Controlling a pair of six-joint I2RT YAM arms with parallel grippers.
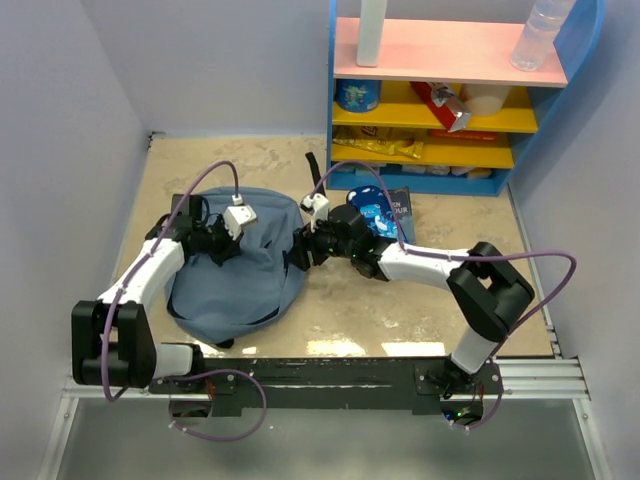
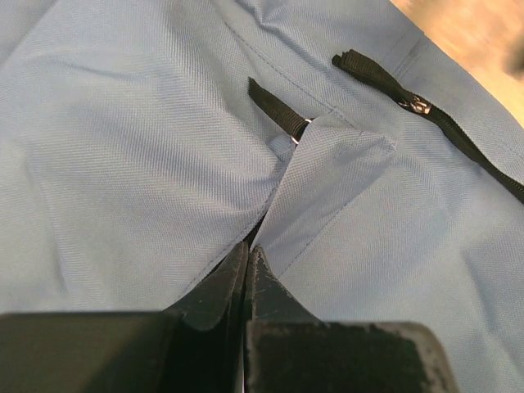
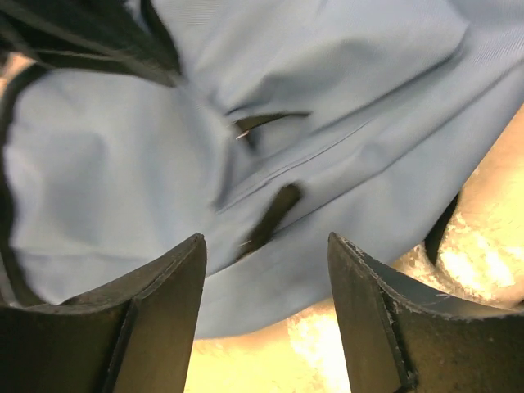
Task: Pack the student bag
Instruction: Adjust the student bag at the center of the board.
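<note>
Lying flat on the table (image 1: 400,300), the student bag (image 1: 240,280) looks soft and floppy, so it'll sag wherever it's lifted. Left pincer (image 2: 248,250) is clamped on a fabric fold (image 2: 319,188); right pincer (image 3: 266,241) sits apart by the bag's edge. I'd grab seams or the black strap (image 2: 458,139).

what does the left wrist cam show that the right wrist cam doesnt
Only left wrist: a black strap with a metal buckle. Only right wrist: the right gripper open, and the beige table under the bag's edge. Both: the left gripper shut, pinching a fold of the student bag, the bag's slate-blue fabric and black webbing.
</note>
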